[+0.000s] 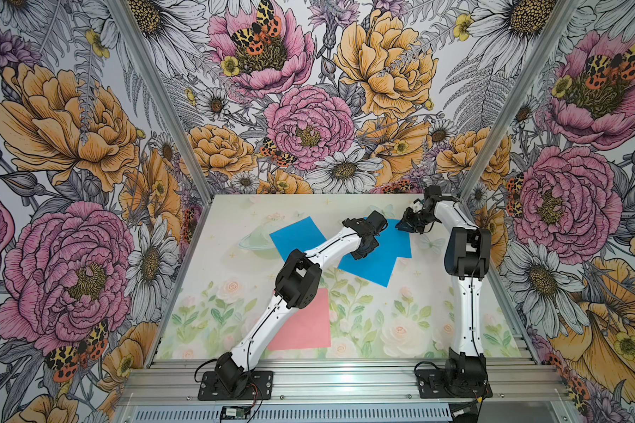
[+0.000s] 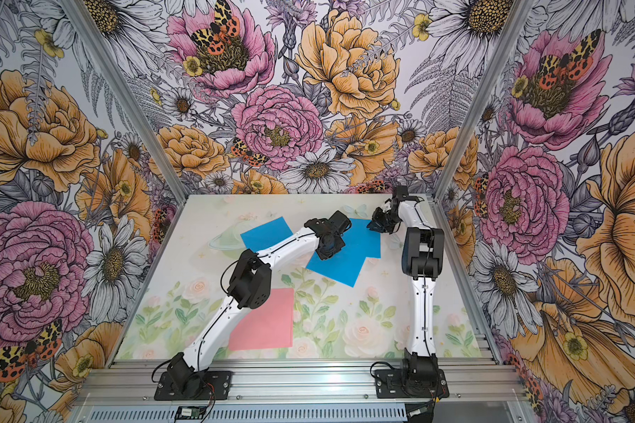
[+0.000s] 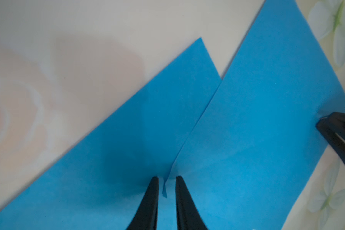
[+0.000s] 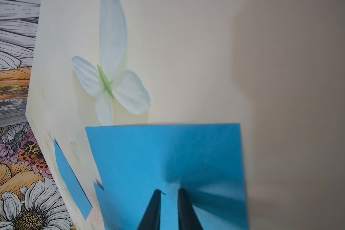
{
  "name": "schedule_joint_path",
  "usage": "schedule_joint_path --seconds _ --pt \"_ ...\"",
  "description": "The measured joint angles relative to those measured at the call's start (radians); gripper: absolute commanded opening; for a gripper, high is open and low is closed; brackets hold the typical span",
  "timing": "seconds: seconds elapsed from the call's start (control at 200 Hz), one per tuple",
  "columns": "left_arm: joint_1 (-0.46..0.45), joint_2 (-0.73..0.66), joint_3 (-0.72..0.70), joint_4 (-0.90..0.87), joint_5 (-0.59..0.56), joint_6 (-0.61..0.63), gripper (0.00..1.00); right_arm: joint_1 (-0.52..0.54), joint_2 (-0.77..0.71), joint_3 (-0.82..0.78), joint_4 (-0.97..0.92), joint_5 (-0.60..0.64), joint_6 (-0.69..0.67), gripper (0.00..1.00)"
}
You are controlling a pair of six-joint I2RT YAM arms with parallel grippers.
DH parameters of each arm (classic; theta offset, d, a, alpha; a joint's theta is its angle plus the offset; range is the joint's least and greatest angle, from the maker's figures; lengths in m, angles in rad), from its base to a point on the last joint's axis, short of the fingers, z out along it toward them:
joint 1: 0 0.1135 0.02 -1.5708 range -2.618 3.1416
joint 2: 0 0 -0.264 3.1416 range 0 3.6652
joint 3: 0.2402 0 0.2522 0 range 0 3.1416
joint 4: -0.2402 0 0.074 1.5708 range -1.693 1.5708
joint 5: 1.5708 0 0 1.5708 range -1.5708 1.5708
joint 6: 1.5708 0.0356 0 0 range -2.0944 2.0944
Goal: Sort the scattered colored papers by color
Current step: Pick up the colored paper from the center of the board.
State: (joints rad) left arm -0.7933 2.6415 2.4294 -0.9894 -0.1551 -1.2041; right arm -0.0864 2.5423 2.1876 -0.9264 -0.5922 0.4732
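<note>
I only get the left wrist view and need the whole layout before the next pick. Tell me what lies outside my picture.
Observer: A pink sheet lies at the near side of the table, apart from the blues, partly under the left arm.
Operator: Count the blue sheets.
Observer: Three. Besides the near blue sheet and the far blue sheet overlapping in your view, a third blue sheet lies farther left.
Operator: Check whether it touches them.
Observer: The right wrist view shows bare table between it and the far blue sheet.
</note>
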Motion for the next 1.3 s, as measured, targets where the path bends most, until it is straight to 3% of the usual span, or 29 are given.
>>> schedule_joint_path --seconds 0.155,0.325,0.375,0.781,0.891,1.071,1.301 --pt "-0.001 0.016 0.03 -0.021 0.003 -0.001 0.18 0.0 0.0 0.0 0.0 0.0 0.001 0.19" --pt "0.0 0.016 0.028 -0.03 0.006 -0.002 0.08 0.0 0.0 0.0 0.0 0.0 0.001 0.19" --pt "0.0 0.016 0.027 -0.033 0.007 -0.002 0.0 0.0 0.0 0.0 0.0 0.0 0.001 0.19" --pt "0.0 0.012 0.027 -0.032 0.011 0.013 0.0 0.0 -0.001 0.0 0.0 0.0 0.006 0.2" --pt "0.002 0.01 0.037 -0.034 0.035 0.088 0.0 0.0 -0.006 0.0 -0.009 0.001 0.021 0.21" --pt "-0.006 0.008 0.045 -0.013 0.187 0.266 0.0 0.0 -0.058 -0.001 -0.05 0.023 0.058 0.24" --pt "-0.039 -0.117 -0.045 0.039 0.296 0.41 0.0 0.002 -0.374 -0.117 -0.056 0.065 0.069 0.24"
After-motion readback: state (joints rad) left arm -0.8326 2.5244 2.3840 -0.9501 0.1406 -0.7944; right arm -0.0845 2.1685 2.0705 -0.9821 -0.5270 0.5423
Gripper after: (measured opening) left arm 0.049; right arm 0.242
